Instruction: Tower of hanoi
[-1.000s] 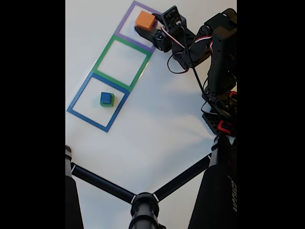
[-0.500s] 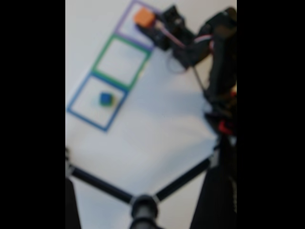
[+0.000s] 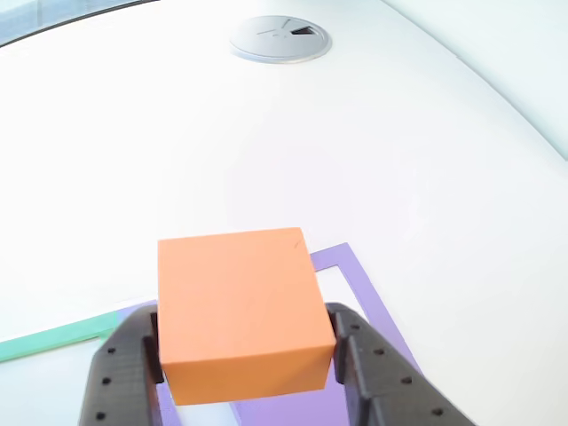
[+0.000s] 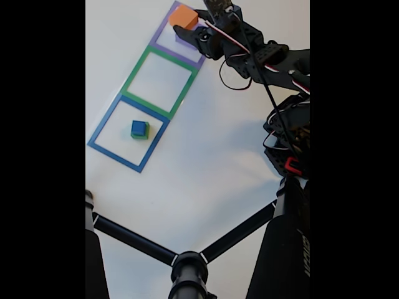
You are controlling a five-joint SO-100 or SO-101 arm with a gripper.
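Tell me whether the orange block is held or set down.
Held. In the other view the tool has a finger on each side of the orange block, which sits above the purple outline.

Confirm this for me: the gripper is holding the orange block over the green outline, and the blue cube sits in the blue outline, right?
Not quite. The gripper holds the orange block over the purple outline, as the fixed view shows. The blue cube does sit in the blue outline.

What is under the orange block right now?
Beneath the orange block, held between the end effector fingers, a patch of solid purple shows inside the purple outline. Whether that is the purple block, and whether they touch, is hidden.
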